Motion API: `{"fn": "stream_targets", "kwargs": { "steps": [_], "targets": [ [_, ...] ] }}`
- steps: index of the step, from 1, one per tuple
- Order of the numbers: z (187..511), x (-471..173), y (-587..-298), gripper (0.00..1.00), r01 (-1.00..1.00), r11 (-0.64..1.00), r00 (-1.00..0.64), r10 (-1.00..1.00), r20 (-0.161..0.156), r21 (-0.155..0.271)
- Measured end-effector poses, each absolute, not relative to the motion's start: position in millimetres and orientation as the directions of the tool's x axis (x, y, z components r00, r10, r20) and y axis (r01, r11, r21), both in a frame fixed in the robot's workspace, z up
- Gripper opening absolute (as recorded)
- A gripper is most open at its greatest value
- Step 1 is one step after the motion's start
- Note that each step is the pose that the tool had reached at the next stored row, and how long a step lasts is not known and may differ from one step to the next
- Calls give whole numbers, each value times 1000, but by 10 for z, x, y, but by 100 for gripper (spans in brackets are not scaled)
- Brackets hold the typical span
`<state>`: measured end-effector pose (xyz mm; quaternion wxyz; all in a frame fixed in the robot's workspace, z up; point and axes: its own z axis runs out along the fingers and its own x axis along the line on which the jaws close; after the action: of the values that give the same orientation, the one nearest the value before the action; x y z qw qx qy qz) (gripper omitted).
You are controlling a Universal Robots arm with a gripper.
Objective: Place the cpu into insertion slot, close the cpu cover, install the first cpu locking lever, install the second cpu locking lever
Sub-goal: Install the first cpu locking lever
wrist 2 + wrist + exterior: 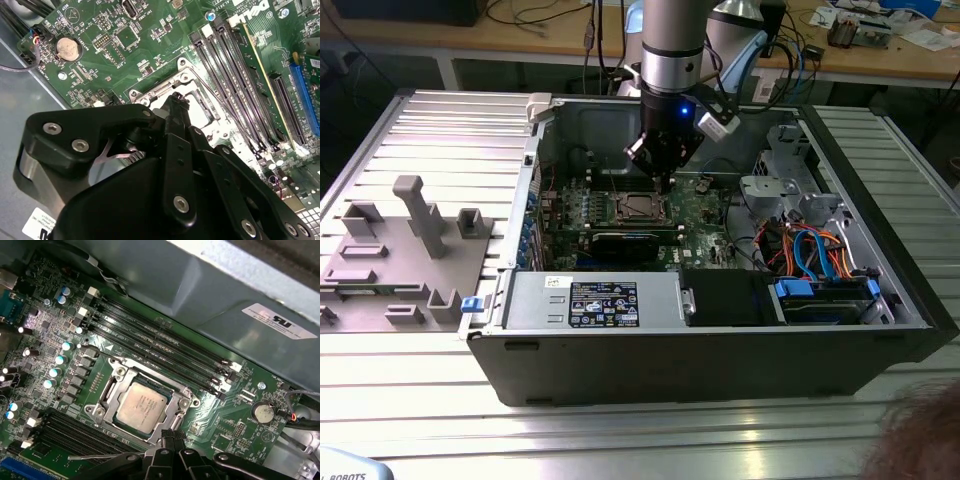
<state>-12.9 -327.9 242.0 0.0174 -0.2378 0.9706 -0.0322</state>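
Pincer [172, 436] hangs just over the socket edge, fingertips drawn together, nothing between them. Cpu [141, 406] lies flat in the insertion slot [111, 390], cpu cover [170, 415] down around it. Memory slots [165, 347] run beside. Open computer case [700, 360] on ribbed tabletop [440, 120].

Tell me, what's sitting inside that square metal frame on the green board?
A flat silver-grey cpu lies in the insertion slot, framed by the cpu cover. The contacts beneath the chip are hidden, and the gripper blocks one edge.
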Motion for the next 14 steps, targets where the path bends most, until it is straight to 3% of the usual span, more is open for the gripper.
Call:
{"fn": "stream_targets", "kwargs": {
  "steps": [14],
  "targets": [
    [2420,-129,-3279,11,-377,924,-925,-379,-22,-64]
  ]
}}
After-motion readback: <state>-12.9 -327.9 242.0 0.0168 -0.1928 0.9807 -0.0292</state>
